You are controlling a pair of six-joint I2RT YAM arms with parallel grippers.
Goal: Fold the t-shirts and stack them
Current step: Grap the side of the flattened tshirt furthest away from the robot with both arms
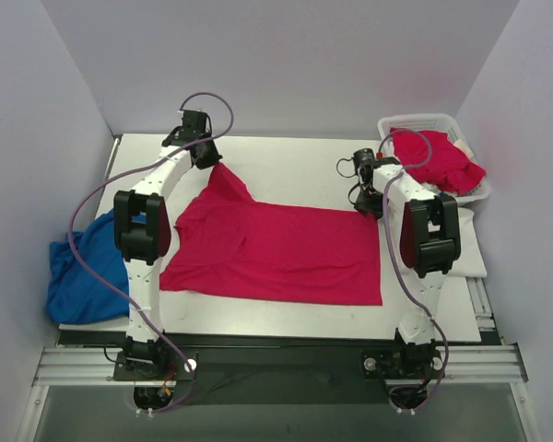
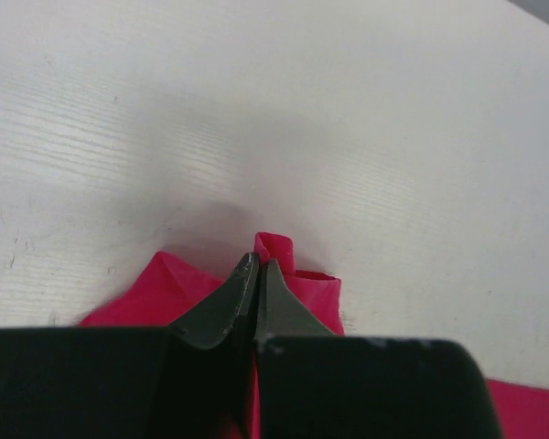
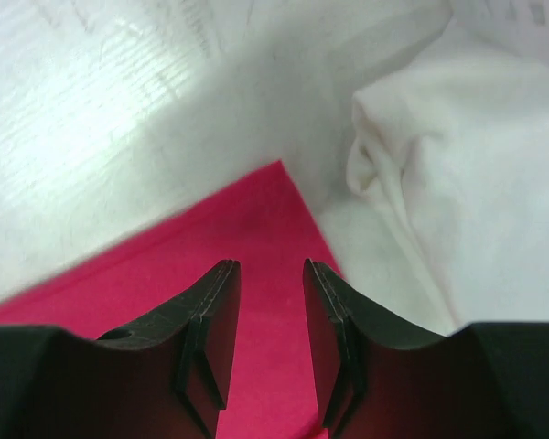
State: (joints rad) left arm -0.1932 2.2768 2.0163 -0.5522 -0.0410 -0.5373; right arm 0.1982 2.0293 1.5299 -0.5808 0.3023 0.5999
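Observation:
A bright pinkish-red t-shirt (image 1: 286, 249) lies spread across the middle of the white table (image 1: 295, 161). My left gripper (image 1: 210, 161) is at the shirt's far left corner and is shut on a pinched fold of the red cloth (image 2: 297, 279), with the fingertips (image 2: 242, 279) closed together. My right gripper (image 1: 364, 203) is open over the shirt's far right corner (image 3: 256, 224), jaws apart with only red cloth between them. A white t-shirt (image 3: 457, 174) lies folded just right of that corner, partly under the right arm (image 1: 470, 249).
A white lattice basket (image 1: 424, 122) at the far right holds more pinkish-red shirts (image 1: 442, 161). A blue cloth (image 1: 78, 272) hangs off the table's left edge. Grey walls close in the back and both sides.

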